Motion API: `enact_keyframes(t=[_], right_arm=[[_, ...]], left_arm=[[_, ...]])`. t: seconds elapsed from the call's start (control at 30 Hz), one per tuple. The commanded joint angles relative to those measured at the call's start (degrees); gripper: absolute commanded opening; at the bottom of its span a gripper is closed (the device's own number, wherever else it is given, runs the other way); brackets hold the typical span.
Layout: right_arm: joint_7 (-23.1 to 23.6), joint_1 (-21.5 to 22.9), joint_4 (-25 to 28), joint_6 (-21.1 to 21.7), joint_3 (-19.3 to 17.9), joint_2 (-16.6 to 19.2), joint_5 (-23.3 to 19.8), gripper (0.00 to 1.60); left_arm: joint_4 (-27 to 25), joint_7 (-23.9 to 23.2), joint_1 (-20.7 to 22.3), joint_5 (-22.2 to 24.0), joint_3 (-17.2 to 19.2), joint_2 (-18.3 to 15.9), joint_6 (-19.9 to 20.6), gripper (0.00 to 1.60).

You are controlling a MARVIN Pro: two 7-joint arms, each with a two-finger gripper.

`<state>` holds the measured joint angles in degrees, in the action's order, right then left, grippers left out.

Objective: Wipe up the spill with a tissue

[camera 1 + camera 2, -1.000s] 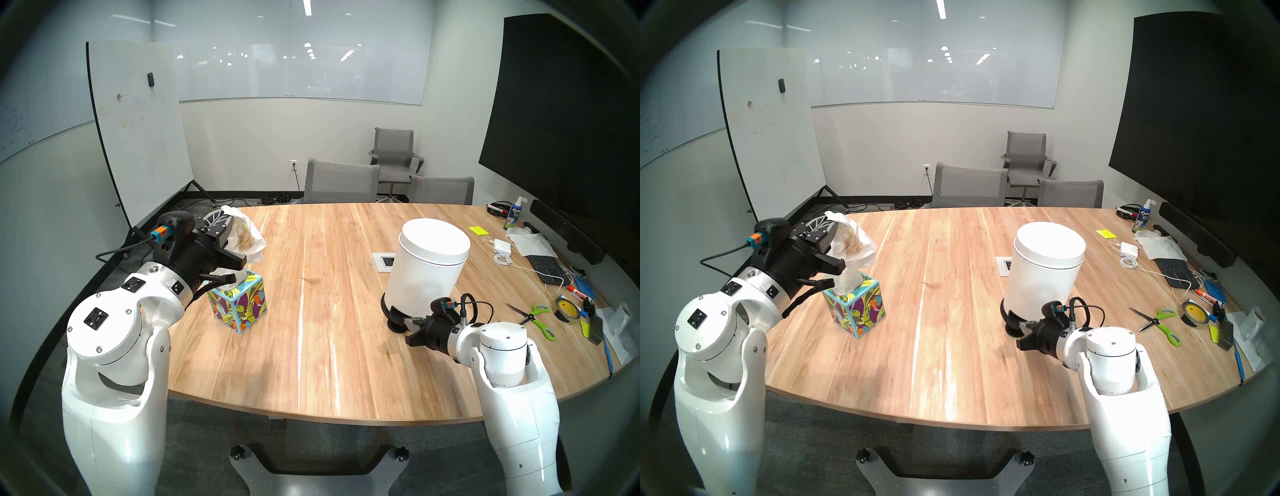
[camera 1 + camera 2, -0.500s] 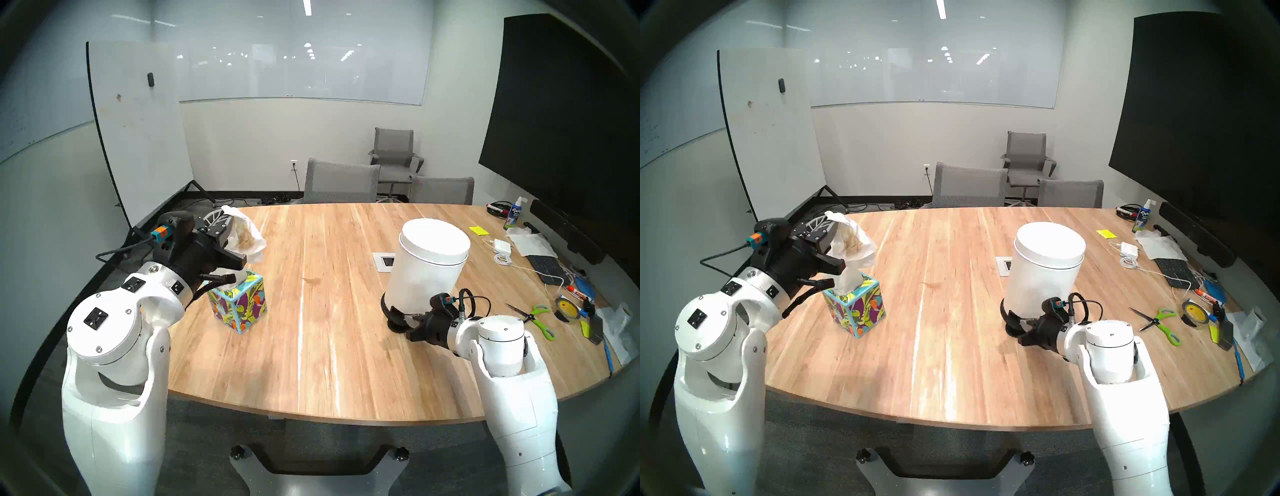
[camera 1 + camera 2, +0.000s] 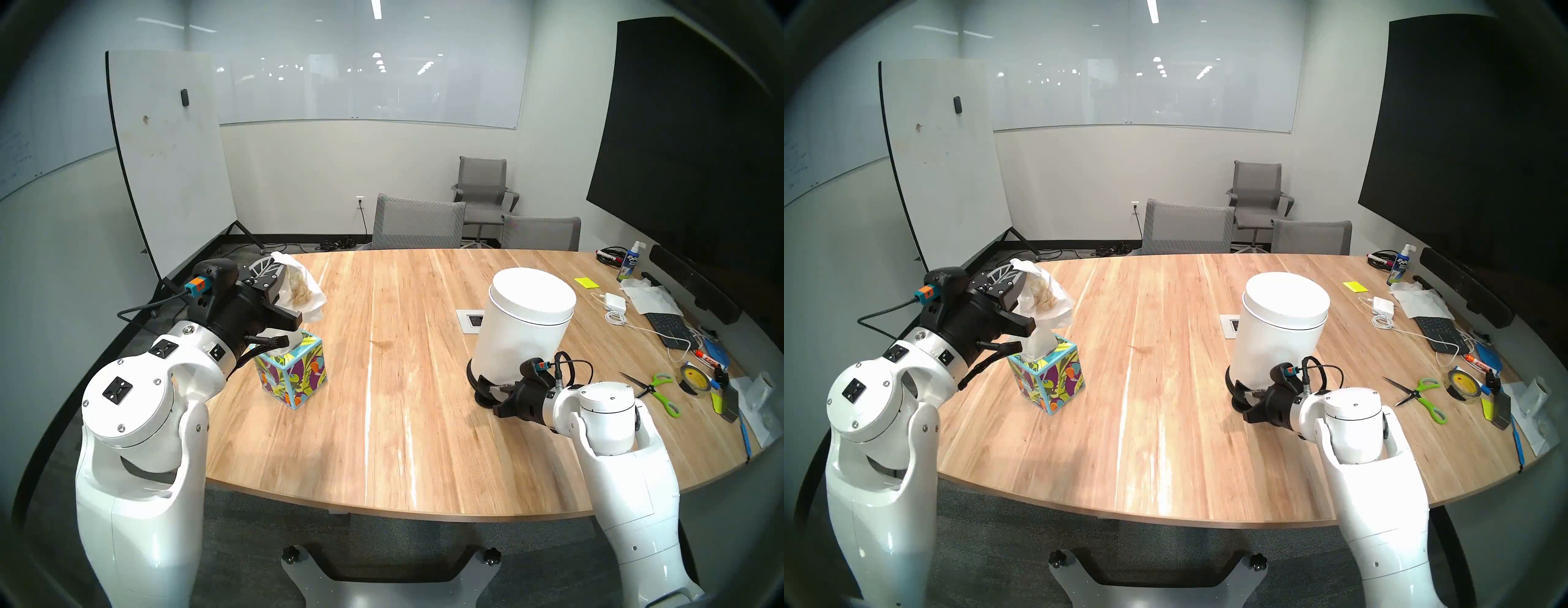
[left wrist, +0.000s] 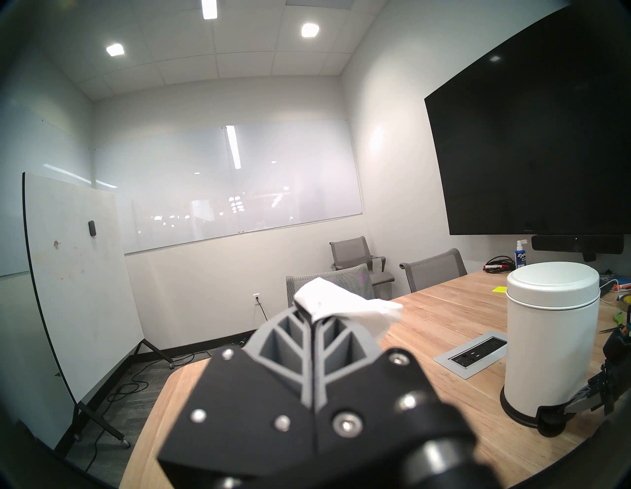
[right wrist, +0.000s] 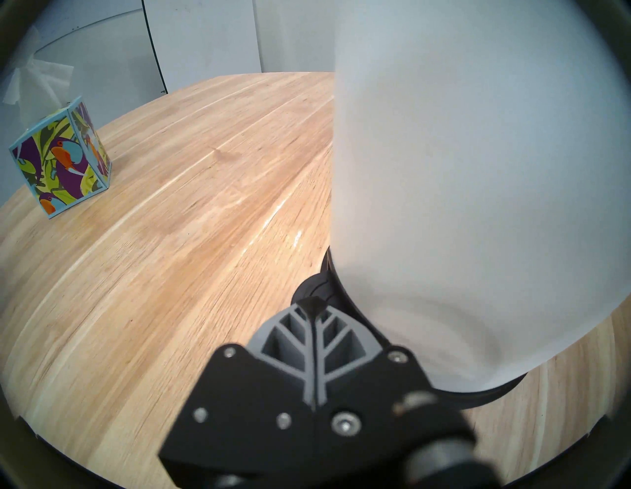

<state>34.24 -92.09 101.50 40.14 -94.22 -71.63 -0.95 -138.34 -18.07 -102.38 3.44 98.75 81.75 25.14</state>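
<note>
clearly the left gripper point(image 3: 278, 271) sits high at the table's point(image 3: 424, 424) left edge with its fingers pressed together, pinching the tissue point(image 3: 301, 291) by an upper corner; the sheet hangs off the fingertips, crumpled and blotched brown, above and behind the leaf-print tissue box point(image 3: 292, 373). it looks feather-light and limp, with no stiffness of its own, and the wet patch is probably weak enough to tear if dragged hard, so a hold on the bunched dry part near the edge seems the safest. further right, mid-table, only a faint brownish knot in the wood shows, well apart from the tissue. beyond it stands the white pedal bin point(image 3: 526, 327), lid down. at its foot the right gripper point(image 3: 498, 388) has its fingers pressed together on nothing, the tips at the black pedal point(image 5: 312, 293); whether they touch it i cannot tell.
</note>
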Motion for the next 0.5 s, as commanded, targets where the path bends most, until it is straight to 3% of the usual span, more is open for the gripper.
enact_keyframes(t=[0.0, 0.47], right_arm=[[0.2, 1.4, -0.3, -0.8, -0.3, 0.6, 0.0, 0.0], [1.2, 3.5, -4.4, -2.1, 0.2, 1.3, 0.3, 0.0]], left_arm=[[-1.6, -0.1, 0.0, -0.1, -0.2, -0.1, -0.4, 0.0], [-1.6, 0.0, 0.0, 0.0, -0.2, -0.2, -0.4, 0.0]])
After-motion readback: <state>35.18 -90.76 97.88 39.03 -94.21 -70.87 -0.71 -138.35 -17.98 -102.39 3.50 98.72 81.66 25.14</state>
